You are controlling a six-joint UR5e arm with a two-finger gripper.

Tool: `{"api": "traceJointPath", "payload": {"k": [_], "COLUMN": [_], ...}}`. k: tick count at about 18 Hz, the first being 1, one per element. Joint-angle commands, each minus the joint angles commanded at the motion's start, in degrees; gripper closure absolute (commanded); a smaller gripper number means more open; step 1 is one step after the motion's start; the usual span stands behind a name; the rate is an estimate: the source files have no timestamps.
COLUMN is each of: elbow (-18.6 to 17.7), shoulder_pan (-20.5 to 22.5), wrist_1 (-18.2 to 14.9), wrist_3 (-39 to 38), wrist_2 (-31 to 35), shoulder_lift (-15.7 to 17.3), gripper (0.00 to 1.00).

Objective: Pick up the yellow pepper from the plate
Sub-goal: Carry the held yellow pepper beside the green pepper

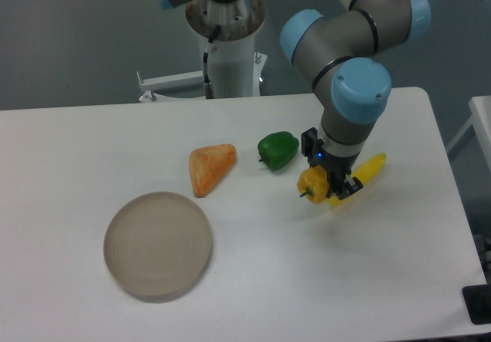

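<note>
Gripper [328, 184] fingers are closed around the yellow pepper [313, 183], which hangs clear of the white table [322, 281] at the right side of the scene, its short dark stem pointing left and slightly down. The pepper sits between the green pepper [278, 149] on its left and the long yellow banana-like piece [368, 169] just behind the gripper on the right. The plate [158, 244] lies well apart at the near left with nothing on it, and an orange wedge [209, 167] rests between the plate and the green pepper.

The pepper looks like a small hollow toy, so it is likely light and fairly stiff, with a smooth, somewhat slippery skin. Its lobed body gives the fingers grooves to settle into, so a hold across the widest part of the body seems safer than one near the thin stem. The grasp appears to sit on the body's right side, which should be steady enough.
</note>
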Motion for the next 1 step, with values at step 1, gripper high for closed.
{"api": "traceJointPath", "payload": {"k": [1], "elbow": [0.1], "shoulder_pan": [0.1], "wrist_1": [0.0], "wrist_3": [0.0], "wrist_2": [-0.2], "shoulder_lift": [0.0], "gripper": [0.91]}}
